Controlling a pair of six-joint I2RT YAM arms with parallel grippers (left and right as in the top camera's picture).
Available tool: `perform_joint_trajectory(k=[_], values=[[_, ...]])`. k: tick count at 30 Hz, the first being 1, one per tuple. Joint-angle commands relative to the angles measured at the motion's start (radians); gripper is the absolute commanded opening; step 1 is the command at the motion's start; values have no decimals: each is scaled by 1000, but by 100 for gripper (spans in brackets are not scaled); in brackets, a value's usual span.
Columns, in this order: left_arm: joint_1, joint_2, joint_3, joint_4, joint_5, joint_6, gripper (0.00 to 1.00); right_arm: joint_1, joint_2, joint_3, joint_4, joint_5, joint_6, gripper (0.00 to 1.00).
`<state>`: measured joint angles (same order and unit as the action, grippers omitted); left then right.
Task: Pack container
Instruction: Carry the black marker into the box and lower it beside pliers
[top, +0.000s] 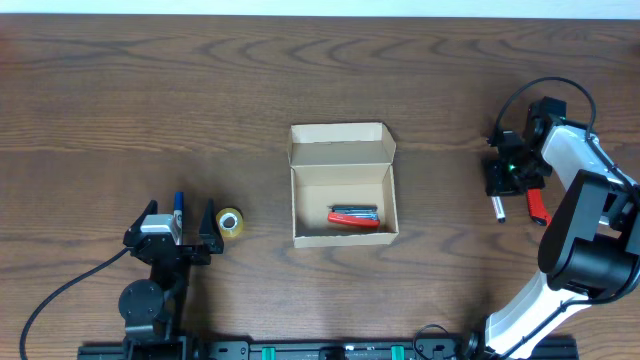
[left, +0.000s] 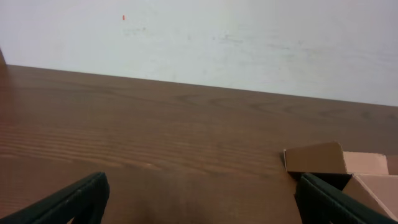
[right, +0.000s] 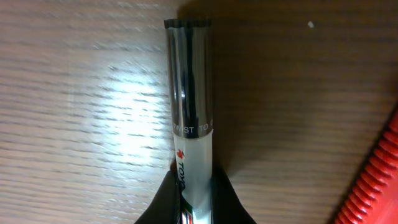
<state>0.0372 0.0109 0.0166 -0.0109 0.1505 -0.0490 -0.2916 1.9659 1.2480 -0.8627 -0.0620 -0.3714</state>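
The container (top: 338, 188), a small tan cardboard box, sits at the centre of the dark wood tabletop (top: 120, 110) in the overhead view, open, with its flap lid standing back along the upper edge. A red-handled tool (top: 353, 218) lies inside it, against the lower wall and a little right of the middle. The right claw (top: 499, 188) is at the far right of the frame, well apart from the box, and is clenched around a pen (right: 189, 93). In the right wrist view its dark fingers (right: 231, 208) press in on both sides of the pale, printed part of the barrel, while the glossy dark end with its black cap points toward the top of the frame. The pen lies low over the wood, though whether it touches cannot be told. A red ribbed object (right: 373, 180) lies just beside it in the lower right corner. The left claw (left: 202, 186) is at the lower left of the overhead frame, released, with its two fingers spread wide and nothing between them. A yellow tape roll (top: 230, 223) rests on the wood just beside its right-hand finger, between the claw and the box. In the left wrist view a corner of the box shows at the right edge.
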Motion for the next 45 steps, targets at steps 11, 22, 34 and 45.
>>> perform_joint_trajectory(k=[11,22,34,45], values=[[-4,-5,-12,-45,34,-4,95,136,-237,343,-39,-417,57,1],[-4,-5,-12,-45,34,-4,95,558,-393,389,-219,-494,-328,1],[-4,-5,-12,-45,35,-4,95,835,-373,388,-327,-368,-672,1],[-4,-5,-12,-45,34,-3,95,813,-179,386,-458,-323,-752,1]])
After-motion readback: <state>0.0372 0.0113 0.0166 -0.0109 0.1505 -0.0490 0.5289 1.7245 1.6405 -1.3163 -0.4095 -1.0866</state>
